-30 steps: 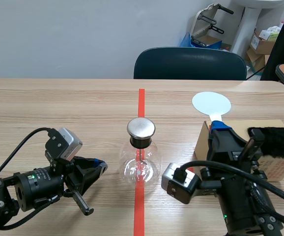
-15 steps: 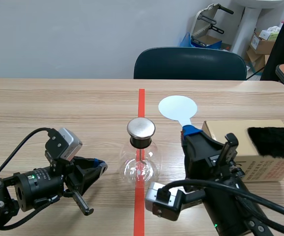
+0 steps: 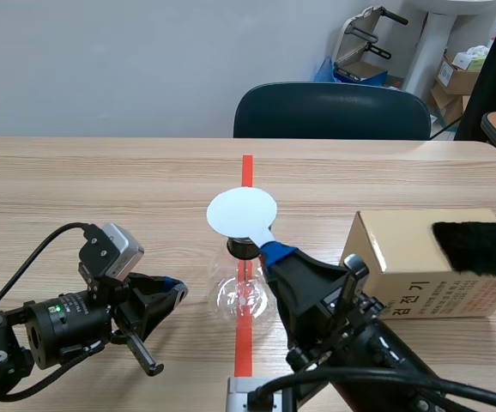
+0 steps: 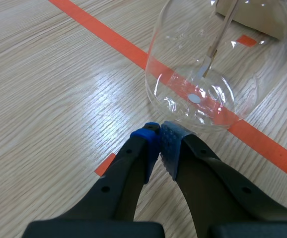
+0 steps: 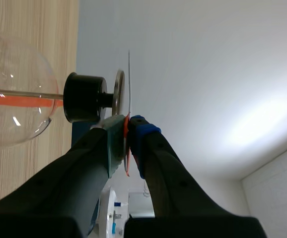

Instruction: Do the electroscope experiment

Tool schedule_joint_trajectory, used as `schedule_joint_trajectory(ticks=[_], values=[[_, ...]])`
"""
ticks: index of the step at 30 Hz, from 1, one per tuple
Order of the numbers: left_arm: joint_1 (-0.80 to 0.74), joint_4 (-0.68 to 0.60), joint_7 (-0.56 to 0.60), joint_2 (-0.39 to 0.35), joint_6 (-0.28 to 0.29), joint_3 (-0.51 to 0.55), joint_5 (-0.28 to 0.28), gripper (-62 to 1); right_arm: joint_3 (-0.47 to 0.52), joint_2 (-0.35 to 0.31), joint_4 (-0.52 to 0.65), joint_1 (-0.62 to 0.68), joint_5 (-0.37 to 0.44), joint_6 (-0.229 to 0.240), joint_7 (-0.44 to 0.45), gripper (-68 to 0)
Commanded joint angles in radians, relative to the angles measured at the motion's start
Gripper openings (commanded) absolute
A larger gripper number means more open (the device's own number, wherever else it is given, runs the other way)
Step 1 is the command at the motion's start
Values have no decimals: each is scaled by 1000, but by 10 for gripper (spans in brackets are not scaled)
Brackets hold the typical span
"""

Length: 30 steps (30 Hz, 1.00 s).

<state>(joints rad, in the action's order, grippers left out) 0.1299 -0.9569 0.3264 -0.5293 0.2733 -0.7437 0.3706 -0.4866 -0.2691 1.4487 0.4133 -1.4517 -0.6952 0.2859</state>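
Right gripper (image 5: 126,131) pinches white paddle (image 3: 242,212) over glass flask (image 3: 244,296); left gripper (image 4: 159,144), closed empty, at its nine o'clock. Korean-printed box (image 3: 420,266) at three.

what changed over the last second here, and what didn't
The right gripper, shut on the white disc, swung it leftward from by the box to over the flask, hiding its metal cap in the scene view. Nothing was grasped or released. The left gripper, the flask, and the box with the black fur stayed put.
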Motion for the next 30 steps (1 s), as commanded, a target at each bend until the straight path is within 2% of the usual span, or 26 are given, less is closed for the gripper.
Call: schedule_joint_trajectory(ticks=[1,19,23,30], values=[[0,-14,14,2,2,3,6,-567,3,-2,11,-9,0,-14,5,-665],[0,-14,14,2,2,3,6,-567,3,-2,11,-9,0,-14,7,-665],[0,-14,14,2,2,3,6,-567,3,-2,11,-9,0,-14,-86,-665],[0,-14,14,2,2,3,6,-567,3,-2,11,-9,0,-14,-315,-665]])
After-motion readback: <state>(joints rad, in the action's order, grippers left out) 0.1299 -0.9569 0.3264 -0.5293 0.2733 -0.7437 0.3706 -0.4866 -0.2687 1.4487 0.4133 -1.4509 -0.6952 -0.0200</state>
